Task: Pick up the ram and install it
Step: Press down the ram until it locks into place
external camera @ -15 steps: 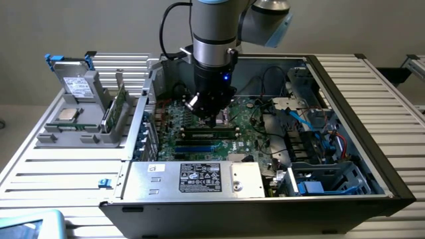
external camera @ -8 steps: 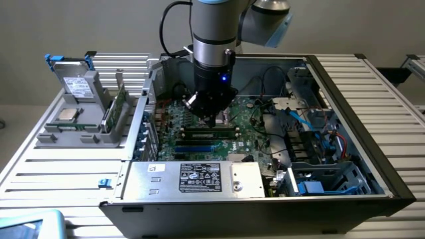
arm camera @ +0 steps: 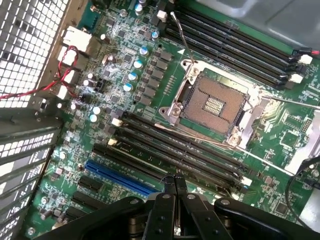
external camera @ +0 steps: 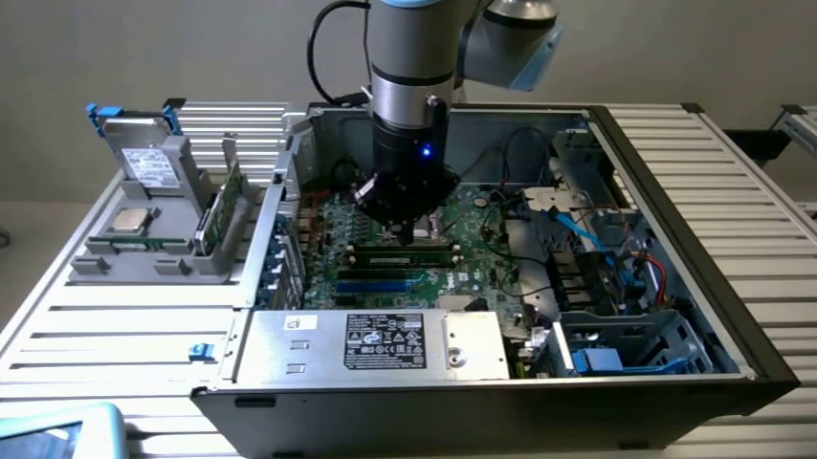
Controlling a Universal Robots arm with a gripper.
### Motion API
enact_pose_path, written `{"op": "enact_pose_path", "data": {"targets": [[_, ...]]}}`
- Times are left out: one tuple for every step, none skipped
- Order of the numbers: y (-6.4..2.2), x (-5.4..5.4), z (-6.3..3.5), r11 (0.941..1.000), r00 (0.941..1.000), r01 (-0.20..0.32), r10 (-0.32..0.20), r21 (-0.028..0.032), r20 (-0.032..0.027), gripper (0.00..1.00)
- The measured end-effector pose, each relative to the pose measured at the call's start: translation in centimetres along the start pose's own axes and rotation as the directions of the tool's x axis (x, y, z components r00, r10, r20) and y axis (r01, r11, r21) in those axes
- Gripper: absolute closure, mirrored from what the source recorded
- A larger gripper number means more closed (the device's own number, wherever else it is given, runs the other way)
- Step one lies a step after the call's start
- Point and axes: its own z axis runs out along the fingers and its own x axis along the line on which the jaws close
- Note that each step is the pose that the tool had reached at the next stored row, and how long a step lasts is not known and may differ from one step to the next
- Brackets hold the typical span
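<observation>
1. Black fingers (arm camera: 174, 187) of your gripper (external camera: 406, 229) are pressed together, holding nothing, just above the motherboard (external camera: 492, 244).
2. Your ram (external camera: 406, 255) lies seated in a slot directly below the gripper.
3. Beside your gripper, the CPU socket (arm camera: 212, 106) stands open between slot banks.
4. Your rack (external camera: 160, 225) sits outside the case (external camera: 664, 191).
</observation>
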Motion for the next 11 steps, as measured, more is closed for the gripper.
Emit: {"op": "enact_pose_path", "data": {"targets": [[0.0,0.0,0.0,0.9999,0.9999,-0.017,0.017,-0.0004,-0.0002,0.89],[0.0,0.0,0.0,0.9995,0.9995,-0.033,0.033,-0.0007,-0.0004,0.89],[0.0,0.0,0.0,0.9988,0.9988,-0.048,0.048,-0.001,-0.0007,0.89],[0.0,0.0,0.0,0.9979,0.998,-0.064,0.064,-0.0014,-0.0008,0.89],[0.0,0.0,0.0,0.9968,0.9968,-0.08,0.08,-0.0017,-0.001,0.89],[0.0,0.0,0.0,0.9953,0.9953,-0.097,0.097,-0.0021,-0.0013,0.89],[0.0,0.0,0.0,0.9937,0.9937,-0.112,0.112,-0.0024,-0.0015,0.89],[0.0,0.0,0.0,0.9918,0.9918,-0.128,0.128,-0.0028,-0.0017,0.89],[0.0,0.0,0.0,0.9897,0.9897,-0.143,0.143,-0.0031,-0.002,0.89],[0.0,0.0,0.0,0.9873,0.9873,-0.159,0.159,-0.0034,-0.0022,0.89],[0.0,0.0,0.0,0.9847,0.9847,-0.174,0.174,-0.0037,-0.0024,0.89]]}}
